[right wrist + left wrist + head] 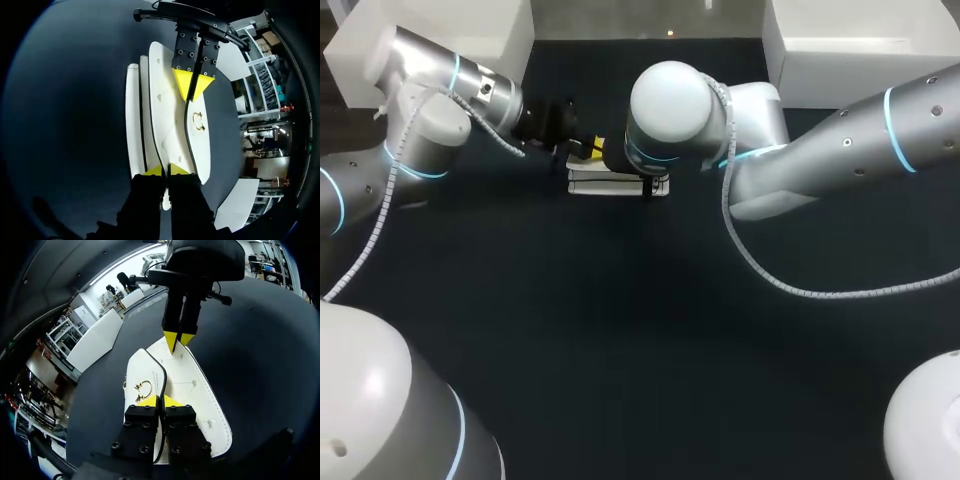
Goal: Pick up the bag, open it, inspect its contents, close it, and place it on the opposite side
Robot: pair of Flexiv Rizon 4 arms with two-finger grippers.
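The white bag (pixel 612 184) is standing upright in the frame's upper middle; the left gripper (pixel 159 401) and right gripper (pixel 164 170) are clenching the black-edged rims of its white panels, likely to pull it open

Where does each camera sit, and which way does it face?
Head view: above and behind, looking down at the table; both arms show.
Left wrist view: on the left arm, facing the bag; left fingers show.
Right wrist view: on the right arm, facing the left fingers; right fingers show.
Wrist views share the bag and both pairs of fingers.
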